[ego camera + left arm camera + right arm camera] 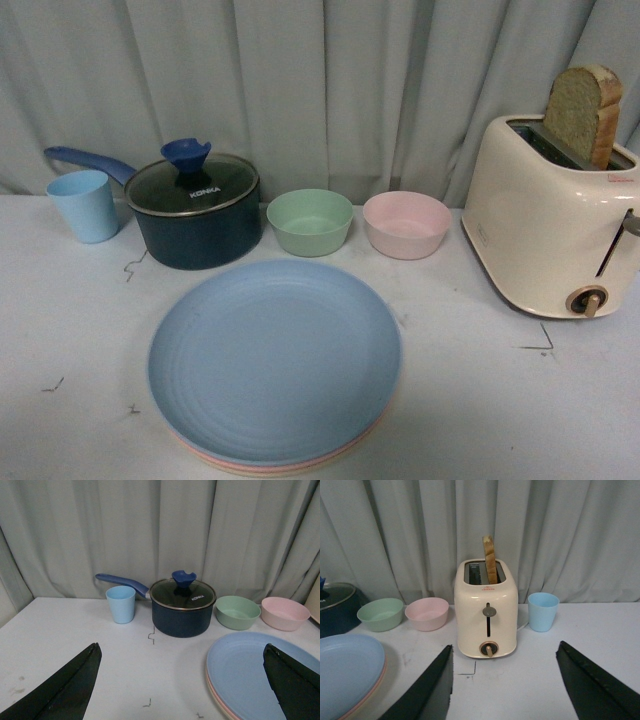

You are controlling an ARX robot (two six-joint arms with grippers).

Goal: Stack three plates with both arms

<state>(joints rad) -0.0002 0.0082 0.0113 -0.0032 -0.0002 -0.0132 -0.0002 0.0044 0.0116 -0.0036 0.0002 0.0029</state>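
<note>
So nearest the robot, dead centre on the white table (80, 420), the plates are already one pile: light blue plate (275, 360) on top, with thin pink and cream rims (260, 468) peeking out underneath. Looks to me like the stacking itself is basically done.

Left gripper (182, 680) has its fingers spread wide, nothing between them, and the pile sits toward its inner side, right under one finger. Right gripper (502, 685) is also spread and empty, with the pile off toward its inner side, further away. So I'd say the left arm is the nearer one if anything needs nudging. Round plates, so no long axis to worry about.

Further back: blue cup (83, 205), dark pot (195, 212), green bowl (310, 221), pink bowl (406, 224), and the toaster (545, 225) with bread sticking up
</note>
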